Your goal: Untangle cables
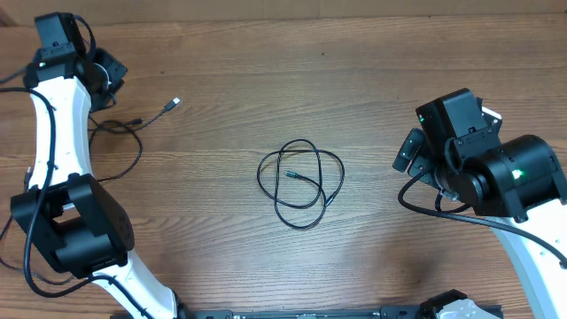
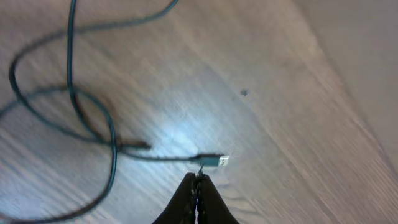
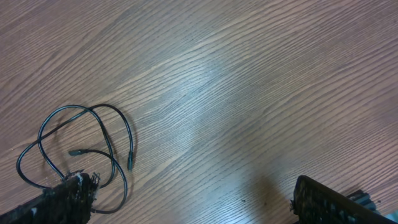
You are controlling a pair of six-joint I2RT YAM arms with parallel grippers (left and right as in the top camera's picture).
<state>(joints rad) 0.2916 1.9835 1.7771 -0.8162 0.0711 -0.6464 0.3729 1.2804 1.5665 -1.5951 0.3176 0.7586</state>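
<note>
One thin black cable [image 1: 301, 182] lies in a loose coil of overlapping loops at the table's middle; it also shows in the right wrist view [image 3: 81, 149] with both plug tips inside the coil. A second thin black cable [image 1: 133, 124] lies at the left, its silver plug tip [image 1: 174, 104] pointing right. In the left wrist view this cable [image 2: 112, 146] and its plug tip [image 2: 217, 162] lie just ahead of my left gripper [image 2: 198, 186]. My left gripper [image 1: 113, 78] is shut and holds nothing. My right gripper [image 3: 196, 205] is open and empty, to the right of the coil [image 1: 409, 159].
The wooden table [image 1: 354, 80] carries only the two cables. The left arm's white links [image 1: 62, 133] run down the left side, with thicker black arm wiring beside them. The right arm's black body [image 1: 505, 177] fills the right side.
</note>
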